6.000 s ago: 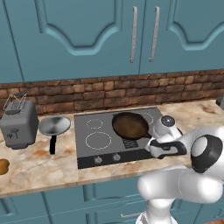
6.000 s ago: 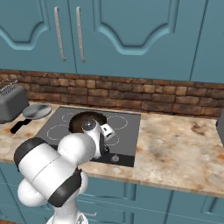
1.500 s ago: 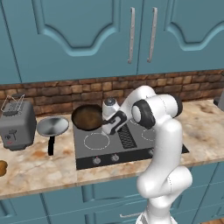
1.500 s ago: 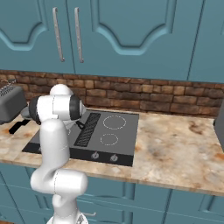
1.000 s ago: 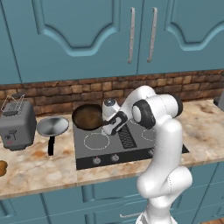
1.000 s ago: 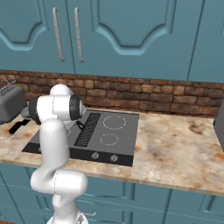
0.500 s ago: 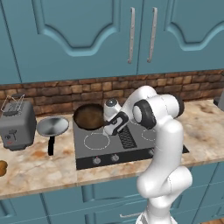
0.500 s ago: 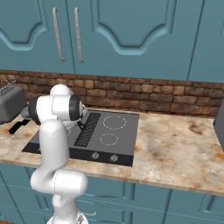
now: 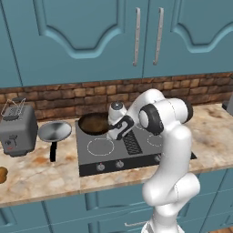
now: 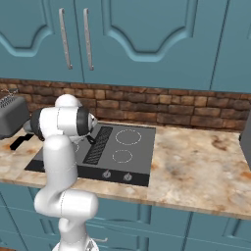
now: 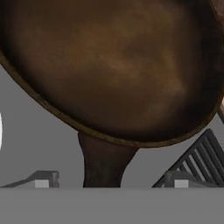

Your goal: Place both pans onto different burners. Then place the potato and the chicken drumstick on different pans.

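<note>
Hovering over the brown pan on the cooktop, jaws spread wide either side of its handle, gripping nothing.

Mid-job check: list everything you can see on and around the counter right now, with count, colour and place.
brown pan: 1, dark brown inside, on the cooktop's back left corner
silver pan: 1, shiny grey with black handle, on the counter left of the cooktop
cooktop: 1, dark grey glass with white rings, centre of the counter
vent: 1, black ribbed, middle of the cooktop
toaster: 1, grey, far left of the counter
brown item: 1, at the left edge of the counter, too cropped to identify
cabinets: teal, above the brick wall
gripper: 1, jaws open, astride the brown pan's handle
</note>
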Available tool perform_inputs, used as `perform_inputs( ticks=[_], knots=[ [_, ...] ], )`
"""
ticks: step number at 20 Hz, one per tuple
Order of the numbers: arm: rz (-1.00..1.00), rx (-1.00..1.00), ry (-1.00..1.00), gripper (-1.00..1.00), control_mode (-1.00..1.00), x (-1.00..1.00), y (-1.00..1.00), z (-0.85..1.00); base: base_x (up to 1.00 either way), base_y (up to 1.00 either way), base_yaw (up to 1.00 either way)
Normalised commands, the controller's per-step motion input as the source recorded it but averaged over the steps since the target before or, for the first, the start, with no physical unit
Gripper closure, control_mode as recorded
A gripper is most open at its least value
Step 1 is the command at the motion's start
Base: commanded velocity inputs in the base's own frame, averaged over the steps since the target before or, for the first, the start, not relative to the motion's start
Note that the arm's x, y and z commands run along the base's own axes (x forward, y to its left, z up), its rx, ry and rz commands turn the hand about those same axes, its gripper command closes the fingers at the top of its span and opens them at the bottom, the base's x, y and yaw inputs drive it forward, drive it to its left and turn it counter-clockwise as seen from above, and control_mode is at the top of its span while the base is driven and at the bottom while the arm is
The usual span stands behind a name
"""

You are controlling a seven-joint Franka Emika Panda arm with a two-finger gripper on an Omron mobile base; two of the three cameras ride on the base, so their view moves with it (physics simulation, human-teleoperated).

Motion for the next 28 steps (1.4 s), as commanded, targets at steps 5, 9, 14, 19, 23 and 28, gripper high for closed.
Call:
perform_inputs(
  ticks=[5, 9, 14, 19, 23, 28],
  knots=[
    [0.00, 0.12, -0.11, -1.00, -1.00, -0.02, 0.02, 0.36, 0.00, 0.00, 0.00],
    [-0.01, 0.11, -0.10, -1.00, -1.00, 0.00, 0.04, 0.44, 0.00, 0.00, 0.00],
    [-0.14, 0.14, -0.03, -1.00, -1.00, -0.06, 0.26, 0.19, 0.00, 0.00, 0.00],
    [-0.23, 0.14, 0.00, -1.00, -1.00, -0.07, 0.38, 0.00, 0.00, 0.00, 0.00],
    [-0.24, 0.11, 0.00, -1.00, -1.00, -0.03, 0.46, 0.00, 0.00, 0.00, 0.00],
    [-0.24, 0.08, 0.00, -1.00, -1.00, -0.03, 0.52, 0.00, 0.00, 0.00, 0.00]
  ],
)
